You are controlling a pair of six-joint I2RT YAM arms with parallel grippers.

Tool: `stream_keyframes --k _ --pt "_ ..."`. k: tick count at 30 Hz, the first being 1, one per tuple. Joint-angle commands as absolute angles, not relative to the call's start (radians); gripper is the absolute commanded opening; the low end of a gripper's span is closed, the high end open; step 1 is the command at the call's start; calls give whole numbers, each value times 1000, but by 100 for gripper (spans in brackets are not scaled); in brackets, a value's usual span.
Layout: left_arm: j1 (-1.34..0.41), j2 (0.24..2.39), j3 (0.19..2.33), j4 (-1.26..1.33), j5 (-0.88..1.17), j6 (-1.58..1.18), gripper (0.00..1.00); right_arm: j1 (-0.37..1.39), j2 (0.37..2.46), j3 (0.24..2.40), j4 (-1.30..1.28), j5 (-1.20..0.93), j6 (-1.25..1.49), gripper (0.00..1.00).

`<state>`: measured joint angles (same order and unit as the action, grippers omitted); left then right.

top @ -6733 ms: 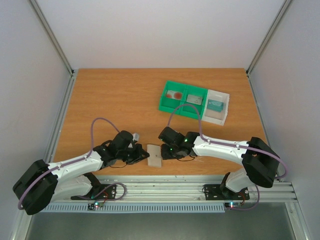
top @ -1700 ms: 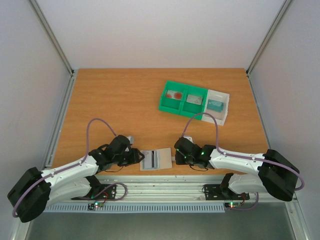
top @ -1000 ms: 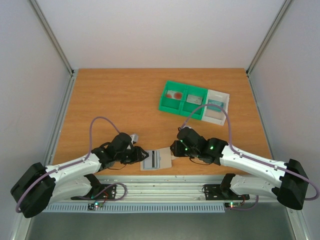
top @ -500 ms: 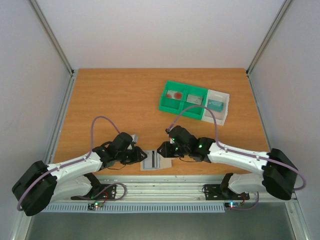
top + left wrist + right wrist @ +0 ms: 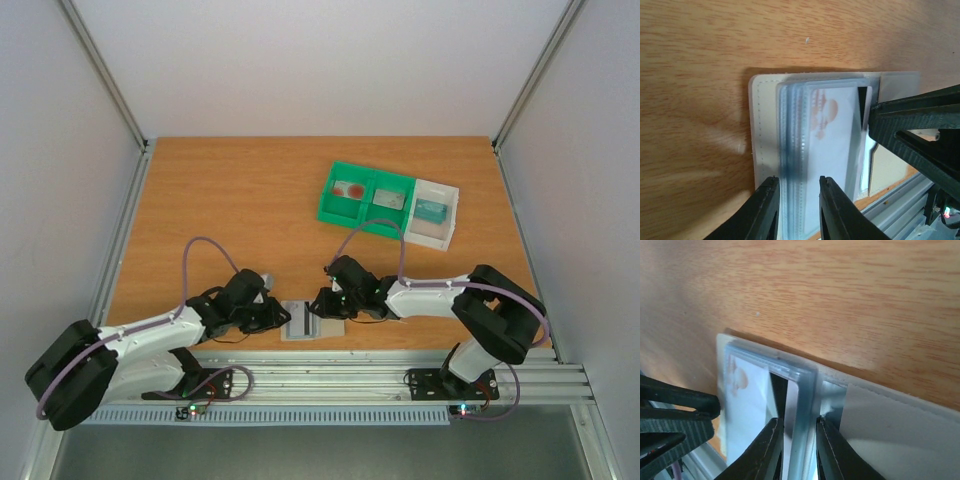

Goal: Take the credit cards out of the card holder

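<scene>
The card holder [image 5: 300, 322] lies open on the table near the front edge. One credit card [image 5: 832, 125] with a red mark and a black stripe sits inside its top sleeve; it also shows in the right wrist view [image 5: 747, 405]. My left gripper [image 5: 283, 318] is on the holder's left side, its jaws [image 5: 797, 182] closing on the blue-edged stack of sleeves. My right gripper [image 5: 322, 305] is on the right side, its jaws [image 5: 796, 422] part open round the sleeve's blue edge and the card's end.
A green two-compartment bin [image 5: 345, 216] at the back right holds a red-marked card [image 5: 349, 189] and a greyish card [image 5: 389, 199]. A white tray [image 5: 430, 238] beside it holds a teal card [image 5: 432, 210]. The table's metal front rail runs just below the holder.
The holder, folded 6.7 s ago, now lies open. My right gripper has swung in from the right onto its right half. My left gripper has stayed at the left side.
</scene>
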<state>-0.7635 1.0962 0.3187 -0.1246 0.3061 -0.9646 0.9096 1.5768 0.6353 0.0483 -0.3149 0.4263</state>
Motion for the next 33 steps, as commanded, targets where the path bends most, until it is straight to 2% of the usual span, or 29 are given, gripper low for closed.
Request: stream_keyframes --k 1,5,10,23,26,30,33 --pt "-765 1136 310 -46 309 -967 25 903 1625 586 184 -337 452 19" --pt "-765 1169 310 -33 315 -961 23 889 1636 577 191 -337 454 18" --pt "-765 1183 308 -56 303 -955 15 883 1625 589 170 -336 449 16" --pt "-765 1203 302 -90 282 -945 15 870 1581 578 89 -285 422 4" --pt "-765 1209 302 -82 289 -945 15 868 1548 581 86 -309 420 8" --pt "-766 1207 302 -84 285 -945 15 868 1537 595 77 -317 420 18" --pt "-765 1209 302 -83 282 -946 15 868 1563 595 89 -323 421 20"
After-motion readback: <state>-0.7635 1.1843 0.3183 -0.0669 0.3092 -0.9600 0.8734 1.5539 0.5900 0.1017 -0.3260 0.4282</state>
